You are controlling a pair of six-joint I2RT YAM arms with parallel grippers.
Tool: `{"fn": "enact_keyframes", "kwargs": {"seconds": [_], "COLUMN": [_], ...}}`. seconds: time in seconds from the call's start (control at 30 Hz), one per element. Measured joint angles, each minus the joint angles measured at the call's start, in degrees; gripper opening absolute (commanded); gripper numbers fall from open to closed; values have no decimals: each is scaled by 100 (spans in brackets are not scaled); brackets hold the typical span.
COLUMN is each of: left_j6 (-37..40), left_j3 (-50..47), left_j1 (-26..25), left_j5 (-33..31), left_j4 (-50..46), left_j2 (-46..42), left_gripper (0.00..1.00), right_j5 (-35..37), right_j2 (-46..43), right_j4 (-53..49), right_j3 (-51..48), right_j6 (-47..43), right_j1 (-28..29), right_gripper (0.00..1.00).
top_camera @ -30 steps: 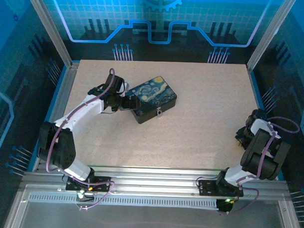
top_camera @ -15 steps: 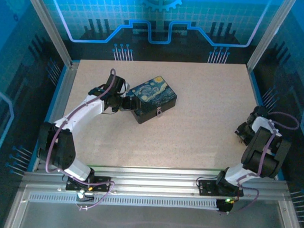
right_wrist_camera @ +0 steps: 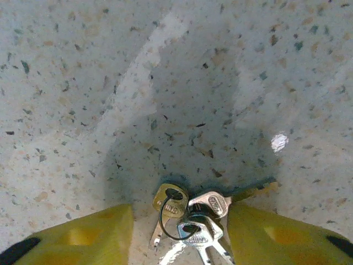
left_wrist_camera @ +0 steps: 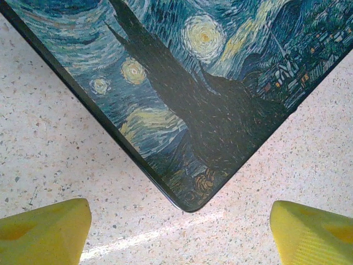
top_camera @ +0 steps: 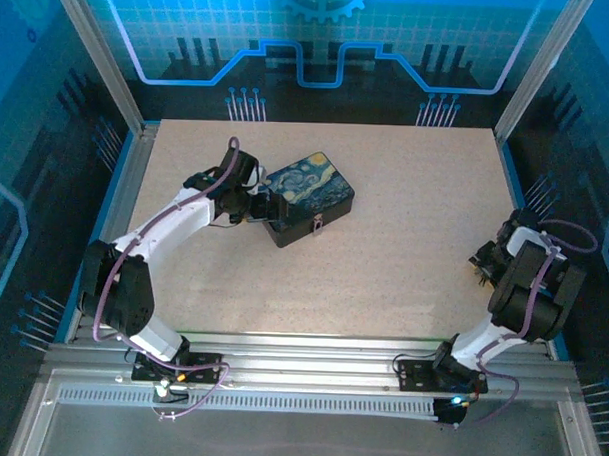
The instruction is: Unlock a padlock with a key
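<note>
Box (top_camera: 308, 196) w/ the blue-and-yellow starry print lies flat on the table (top_camera: 426, 192), turned at an angle. Padlock (top_camera: 318, 224) is a tiny silvery bit on the box's near side wall, at about that wall's middle; too small in the top view to tell if its shackle is shut.

L gripper (top_camera: 263, 209) sits at the box's left corner, arm reaching in from the box's near-left. In the L wrist view the jaws stand wide apart: yellow fingers (left_wrist_camera: 44, 232) low in either corner of the pic, the box's rounded corner (left_wrist_camera: 190, 204) pointing into the gap btwn them. Neither finger touches the box, and bare table shows btwn tips and tin. L gripper (left_wrist_camera: 179, 237) grips nothing.

R gripper (top_camera: 480, 264) is well apart from the box, far to its right and a bit nearer the bases, close to the table's right edge. R wrist view: keys (right_wrist_camera: 190, 215) in a small bunch on a thin dark ring, one brass-coloured, the others silvery, lying on the table. R gripper (right_wrist_camera: 179, 234) has its jaws parted w/ the bunch btwn them. There's a clear gap on the pic-left side; the silvery keys are right up against the other finger (right_wrist_camera: 276, 232), contact can't be told. Keys are not clamped.
</note>
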Motion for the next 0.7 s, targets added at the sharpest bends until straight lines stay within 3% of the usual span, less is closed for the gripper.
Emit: {"fn": "enact_keyframes", "kwargs": {"seconds": [0.3, 0.43, 0.7], "left_j6": [0, 0, -63], "left_j3": [22, 22, 20], "left_j1": [0, -15, -33], "left_j5": [-20, -24, -35], "left_j4": [2, 2, 7], "left_j2": [22, 26, 24], "left_gripper": [86, 85, 85], "right_j5": [48, 94, -234], "right_j2": [35, 76, 61], "right_j4": [-44, -87, 0], "right_j3": [13, 68, 98], "right_j6": [-140, -227, -415], "right_j1": [-44, 26, 901], "right_gripper": [24, 20, 13]}}
